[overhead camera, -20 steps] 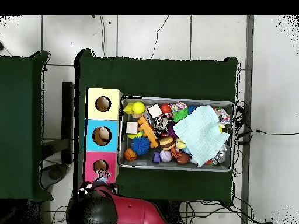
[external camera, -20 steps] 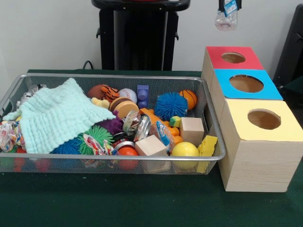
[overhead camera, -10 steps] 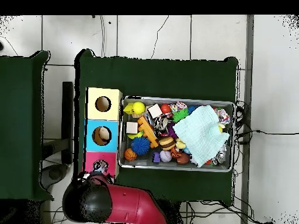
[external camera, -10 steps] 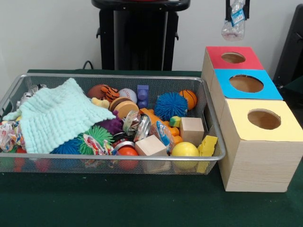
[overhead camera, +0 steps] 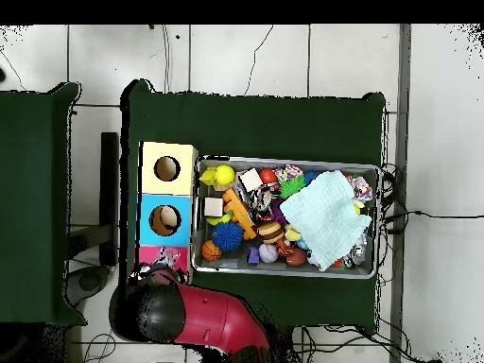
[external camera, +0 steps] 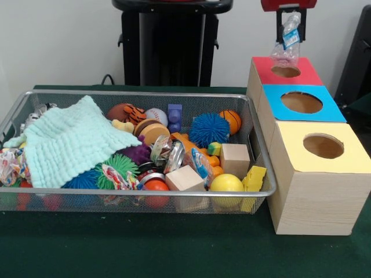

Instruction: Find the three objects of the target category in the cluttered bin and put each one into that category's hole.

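Note:
My gripper hangs at the top right of the front view, shut on a crumpled clear plastic bottle with a blue label. The bottle's lower end dangles just above the round hole of the red-topped box. In the overhead view the red and black arm covers most of the red box, and the gripper itself is hidden beneath it. The blue-topped box and the yellow-topped box stand in a row beside it.
A wire mesh bin left of the boxes holds a mint cloth, a blue spiky ball, a yellow ball, wooden cubes, foil wrappers and several other toys. Green cloth covers the table.
The gripper with the bottle has come down, so the bottle now hangs just over the red box's hole. Overhead, the arm has shifted further over the red box.

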`<state>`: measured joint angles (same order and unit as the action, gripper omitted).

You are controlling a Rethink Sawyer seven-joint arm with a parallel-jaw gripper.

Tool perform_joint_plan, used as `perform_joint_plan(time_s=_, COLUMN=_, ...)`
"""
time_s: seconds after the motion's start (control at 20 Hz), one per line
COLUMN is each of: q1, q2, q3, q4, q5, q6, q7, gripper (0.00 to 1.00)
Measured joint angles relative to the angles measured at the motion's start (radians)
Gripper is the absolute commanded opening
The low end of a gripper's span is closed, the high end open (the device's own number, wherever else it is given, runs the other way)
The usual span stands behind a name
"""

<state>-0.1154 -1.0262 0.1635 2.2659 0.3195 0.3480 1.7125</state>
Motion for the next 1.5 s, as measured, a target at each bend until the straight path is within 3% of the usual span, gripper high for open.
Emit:
perform_joint_plan(time_s=0.7, q1=0.045, q2=0.078, q3=-0.003, q4=-0.014, q5=0.038, q6=-0.083, q7=0.0, gripper=0.0)
perform_joint_plan(time_s=1.5, q1=0.062, q2=0.087, q3=-0.002, q4=-0.014, q5=0.085, q6=-0.139, q7=0.0, gripper=0.0)
